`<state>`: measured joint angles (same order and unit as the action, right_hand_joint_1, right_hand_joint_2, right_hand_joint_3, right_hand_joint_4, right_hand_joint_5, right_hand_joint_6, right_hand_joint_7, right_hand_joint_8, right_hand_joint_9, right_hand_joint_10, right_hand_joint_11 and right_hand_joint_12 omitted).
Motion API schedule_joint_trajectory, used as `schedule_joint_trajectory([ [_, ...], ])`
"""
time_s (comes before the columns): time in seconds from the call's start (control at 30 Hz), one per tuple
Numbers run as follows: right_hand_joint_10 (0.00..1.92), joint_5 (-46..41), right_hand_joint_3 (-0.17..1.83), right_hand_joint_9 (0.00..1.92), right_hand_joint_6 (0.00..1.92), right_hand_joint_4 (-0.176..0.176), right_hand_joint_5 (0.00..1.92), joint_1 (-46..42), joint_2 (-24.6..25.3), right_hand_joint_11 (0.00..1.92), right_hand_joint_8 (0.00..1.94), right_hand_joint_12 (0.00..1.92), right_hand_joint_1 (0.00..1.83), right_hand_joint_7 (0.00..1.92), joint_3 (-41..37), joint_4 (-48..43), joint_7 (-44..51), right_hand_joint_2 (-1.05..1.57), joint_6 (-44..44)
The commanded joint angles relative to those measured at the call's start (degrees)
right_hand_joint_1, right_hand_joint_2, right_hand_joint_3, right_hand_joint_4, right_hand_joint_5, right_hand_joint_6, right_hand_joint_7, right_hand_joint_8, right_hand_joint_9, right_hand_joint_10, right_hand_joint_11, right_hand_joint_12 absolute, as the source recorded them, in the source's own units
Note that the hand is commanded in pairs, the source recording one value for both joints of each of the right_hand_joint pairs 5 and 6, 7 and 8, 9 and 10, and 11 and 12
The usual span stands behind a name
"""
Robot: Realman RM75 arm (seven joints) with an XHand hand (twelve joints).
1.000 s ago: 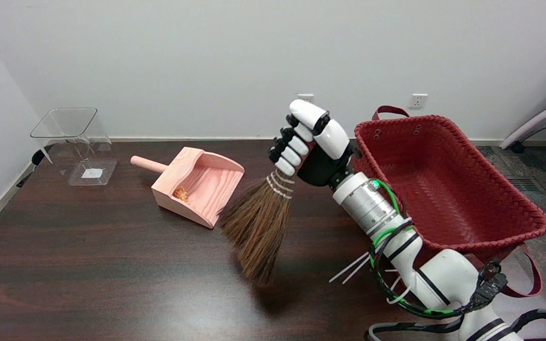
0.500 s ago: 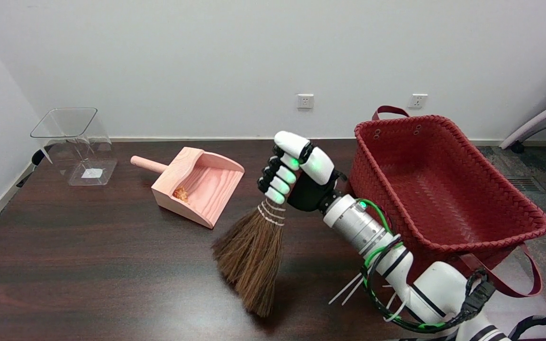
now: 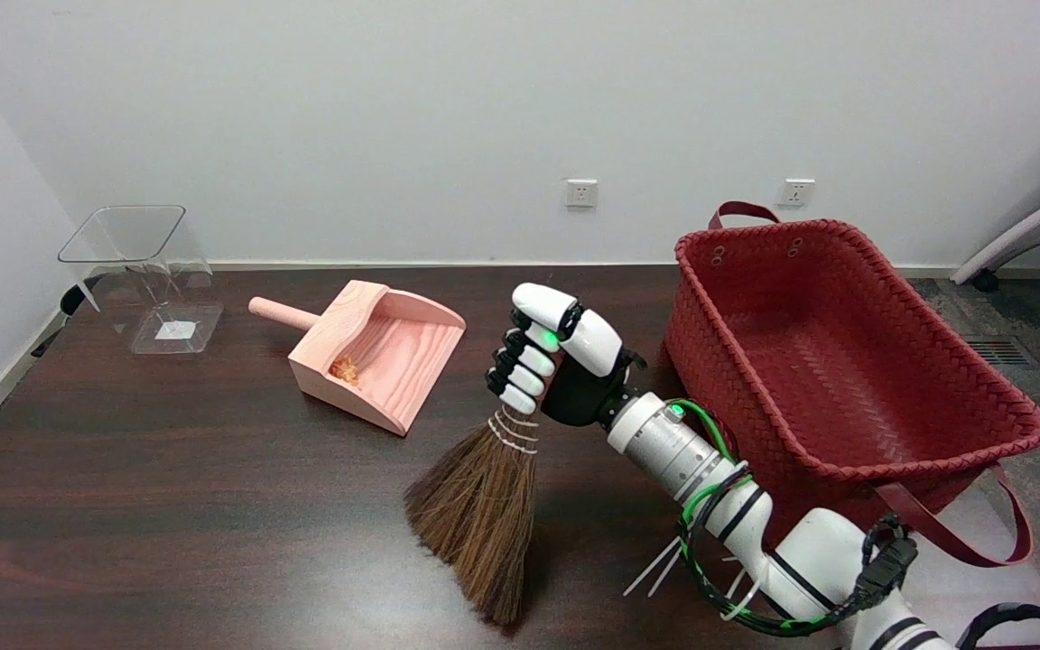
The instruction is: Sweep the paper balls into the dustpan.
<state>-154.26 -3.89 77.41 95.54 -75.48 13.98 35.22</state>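
A pink wooden dustpan point(image 3: 385, 352) lies on the dark table, its mouth facing the lower right and its round handle pointing to the upper left. One small orange paper ball point(image 3: 344, 368) sits inside it near the back wall. My right hand point(image 3: 552, 361) grips the neck of a brown straw brush point(image 3: 482, 506), whose bristles hang down toward the table's near edge, to the right of and below the dustpan. No other paper ball shows on the table.
A large red woven basket point(image 3: 845, 352) stands right of the hand, close to my forearm. A clear plastic container point(image 3: 145, 275) sits at the far left of the table point(image 3: 168, 506). A chair leg shows at the far right.
My right hand has carried the brush down and toward the near edge, away from the dustpan's mouth. The dustpan and the paper ball in it have stayed put.
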Motion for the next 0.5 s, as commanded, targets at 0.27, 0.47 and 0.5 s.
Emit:
schedule_joint_trajectory([
  [0.27,1.92,0.11,0.98,1.92,1.92,0.000,1.92,11.53,3.15,1.92,1.92,1.92,0.95,1.92,0.18,18.41,0.31,1.57,10.99],
  [0.47,1.92,0.35,0.94,1.92,1.92,0.000,1.92,12.99,2.91,1.92,1.92,1.92,0.95,1.92,-0.90,18.94,0.31,1.57,10.67],
  [0.5,1.92,0.55,0.93,1.92,1.92,0.000,1.92,13.13,2.78,1.92,1.92,1.92,0.95,1.92,-1.21,19.03,0.31,1.57,10.80],
])
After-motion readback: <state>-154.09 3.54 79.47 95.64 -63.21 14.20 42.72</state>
